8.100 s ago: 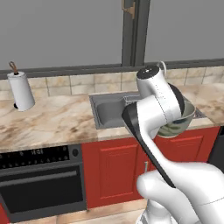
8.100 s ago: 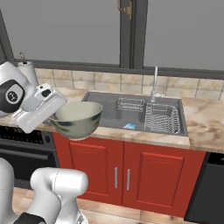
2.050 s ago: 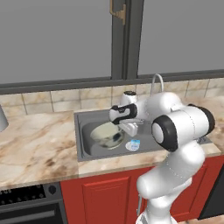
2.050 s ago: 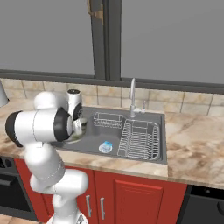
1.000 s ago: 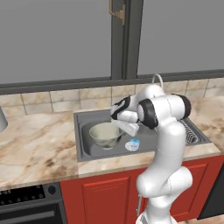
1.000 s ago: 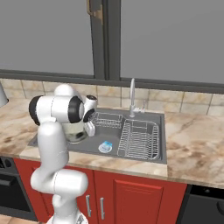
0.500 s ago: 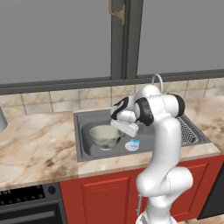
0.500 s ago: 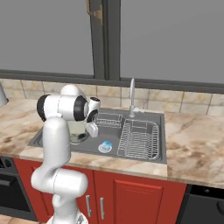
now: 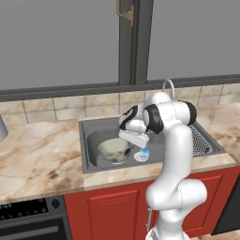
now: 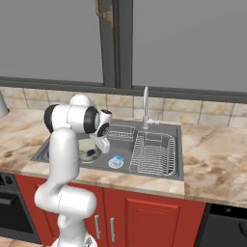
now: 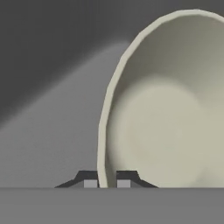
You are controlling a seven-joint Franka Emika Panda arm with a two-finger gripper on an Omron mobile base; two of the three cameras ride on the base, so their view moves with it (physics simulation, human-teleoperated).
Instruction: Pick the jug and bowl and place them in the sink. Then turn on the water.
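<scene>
Grey-green outside and pale cream inside, the bowl (image 9: 114,149) sits low in the dark grey sink (image 9: 91,140), in the basin's left part as the left base view shows it. In the hand view the bowl (image 11: 170,109) takes up the right side from about 12 o'clock round to 5 o'clock, and its thin rim runs down between the two dark finger tips of the gripper (image 11: 106,180) at 6 o'clock. One tip stands on each side of the rim, so the jaws are narrow and loosely astride the bowl's wall. In the left base view the gripper (image 9: 125,140) reaches down at the bowl's right edge, at about 2 o'clock from the bowl's middle. A small blue-white drain disc (image 9: 142,155) lies on the basin floor just beside the bowl, at its 3 o'clock. In the right base view the bowl (image 10: 89,152) is partly hidden behind the white arm, with the drain disc (image 10: 116,162) near it at 4 o'clock. A wire rack (image 10: 154,154) lies in the sink's right part, and a chrome faucet (image 10: 145,108) rises at the back rim.
</scene>
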